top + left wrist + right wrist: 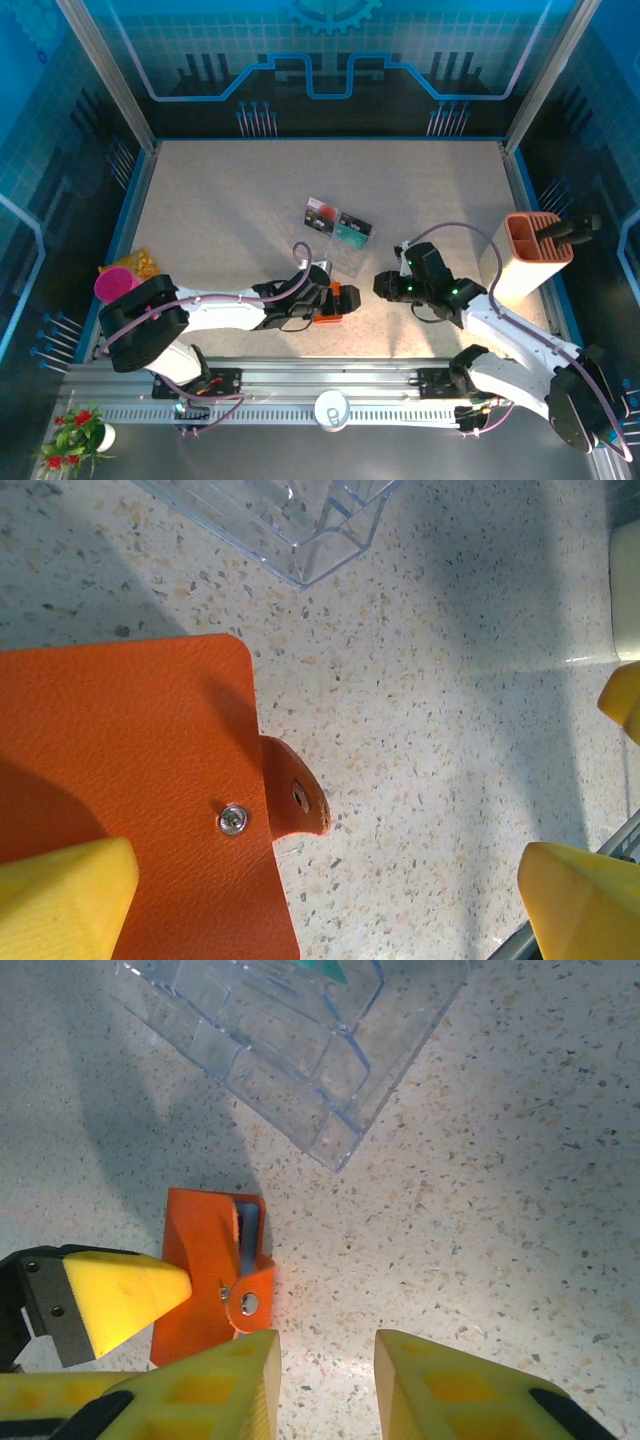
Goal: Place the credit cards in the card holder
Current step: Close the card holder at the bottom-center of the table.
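The orange card holder (346, 299) lies flat on the table, its snap tab (296, 800) undone and a grey-blue pocket (247, 1232) showing at its edge. My left gripper (320, 910) hangs wide open just above it, with one yellow finger (62, 900) over the leather. My right gripper (327, 1385) is open a little beside the tab, with bare table between its fingers. Credit cards, a red-and-white one (320, 212) and a teal one (353, 232), stand in the clear acrylic tray (300, 1040) just beyond the holder.
A tall beige-and-orange box (530, 255) stands at the right with a black thing in it. A pink cup (115, 285) sits at the left edge. A white cup (331, 408) rests on the front rail, and a small plant (75, 430) stands at the near left.
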`<state>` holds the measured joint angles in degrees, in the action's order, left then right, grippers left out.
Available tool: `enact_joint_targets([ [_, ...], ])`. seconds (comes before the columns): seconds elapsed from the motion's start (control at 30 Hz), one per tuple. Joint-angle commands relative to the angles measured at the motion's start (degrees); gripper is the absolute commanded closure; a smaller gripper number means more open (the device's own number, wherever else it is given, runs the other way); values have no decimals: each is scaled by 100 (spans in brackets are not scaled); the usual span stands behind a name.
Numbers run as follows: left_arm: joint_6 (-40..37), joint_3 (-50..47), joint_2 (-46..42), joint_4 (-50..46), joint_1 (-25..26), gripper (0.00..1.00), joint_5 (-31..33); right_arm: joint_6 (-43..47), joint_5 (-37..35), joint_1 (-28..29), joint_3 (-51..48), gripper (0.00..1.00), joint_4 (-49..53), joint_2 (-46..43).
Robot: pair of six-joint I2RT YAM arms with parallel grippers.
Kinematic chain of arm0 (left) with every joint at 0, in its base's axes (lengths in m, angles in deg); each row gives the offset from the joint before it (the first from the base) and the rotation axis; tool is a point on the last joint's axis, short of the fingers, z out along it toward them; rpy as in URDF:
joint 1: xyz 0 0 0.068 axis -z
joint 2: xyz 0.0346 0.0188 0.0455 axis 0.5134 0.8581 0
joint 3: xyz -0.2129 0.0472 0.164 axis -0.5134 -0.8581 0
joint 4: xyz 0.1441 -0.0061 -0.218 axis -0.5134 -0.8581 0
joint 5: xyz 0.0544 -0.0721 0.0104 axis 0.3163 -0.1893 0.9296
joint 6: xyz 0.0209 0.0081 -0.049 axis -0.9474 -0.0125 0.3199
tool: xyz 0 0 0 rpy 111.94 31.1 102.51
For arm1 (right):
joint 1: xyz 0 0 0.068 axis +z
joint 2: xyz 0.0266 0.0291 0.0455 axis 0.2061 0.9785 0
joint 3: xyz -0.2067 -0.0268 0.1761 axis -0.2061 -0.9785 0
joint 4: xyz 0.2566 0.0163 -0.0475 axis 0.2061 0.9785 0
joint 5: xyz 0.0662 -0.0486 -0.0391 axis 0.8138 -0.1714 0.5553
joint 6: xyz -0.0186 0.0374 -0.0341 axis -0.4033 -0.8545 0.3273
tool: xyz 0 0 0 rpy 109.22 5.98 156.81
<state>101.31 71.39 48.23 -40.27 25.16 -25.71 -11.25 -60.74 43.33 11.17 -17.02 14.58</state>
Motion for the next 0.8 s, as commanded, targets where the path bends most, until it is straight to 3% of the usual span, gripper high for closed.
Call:
enact_joint_targets([
  [0.0, 45, -32, -41, -345, 49, 1, 81, 14, 253, -45, -48, 68, 143, -116],
  [0.17, -224, 390, -362, -795, -18, 1, 136, -138, 240, 263, 60, 68, -5, -35],
  [0.37, -423, 641, -817, -1103, -375, 1, -52, -281, -130, 1022, 430, 70, -201, 426],
  [0.77, -352, -195, -2917, -2061, -1528, 1, 256, -300, -581, 2276, 1579, 72, -511, 1814],
])
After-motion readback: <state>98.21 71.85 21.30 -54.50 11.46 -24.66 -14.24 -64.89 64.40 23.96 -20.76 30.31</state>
